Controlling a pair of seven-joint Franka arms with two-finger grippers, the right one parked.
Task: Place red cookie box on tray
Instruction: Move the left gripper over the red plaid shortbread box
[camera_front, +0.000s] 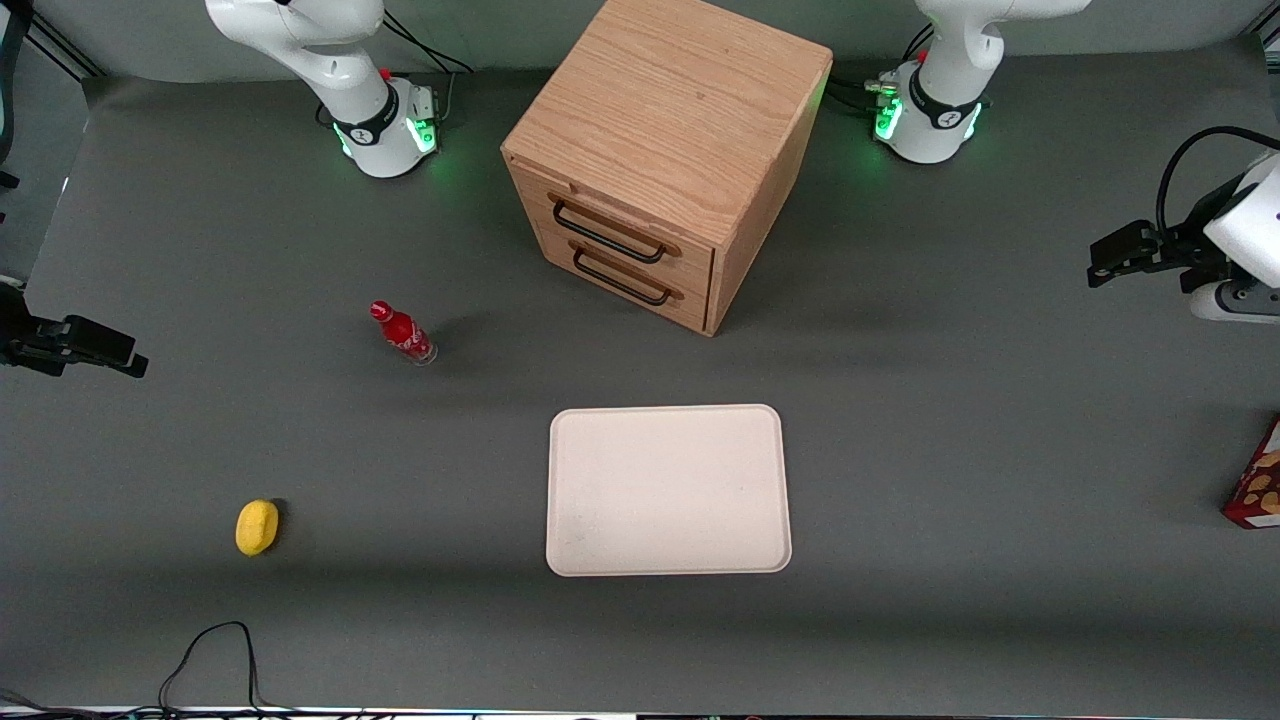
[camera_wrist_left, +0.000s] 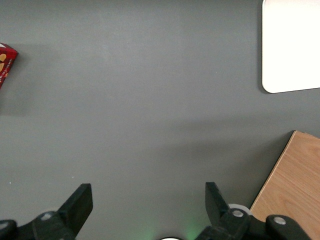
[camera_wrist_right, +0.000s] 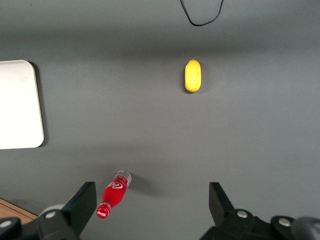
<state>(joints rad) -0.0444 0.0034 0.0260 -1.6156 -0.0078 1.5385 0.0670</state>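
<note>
The red cookie box (camera_front: 1258, 485) stands at the working arm's end of the table, cut off by the edge of the front view; only a corner of the box (camera_wrist_left: 5, 62) shows in the left wrist view. The cream-white tray (camera_front: 668, 490) lies flat in the middle of the table, in front of the cabinet, with nothing on it. My gripper (camera_front: 1102, 262) hovers above the table, farther from the front camera than the box and apart from it. In the wrist view the gripper (camera_wrist_left: 148, 199) is open with only bare table between its fingers, and a corner of the tray (camera_wrist_left: 292, 45) shows.
A wooden two-drawer cabinet (camera_front: 665, 150) stands farther from the front camera than the tray. A small red bottle (camera_front: 403, 333) and a yellow fruit (camera_front: 257, 527) sit toward the parked arm's end. A black cable (camera_front: 215, 650) loops at the table's near edge.
</note>
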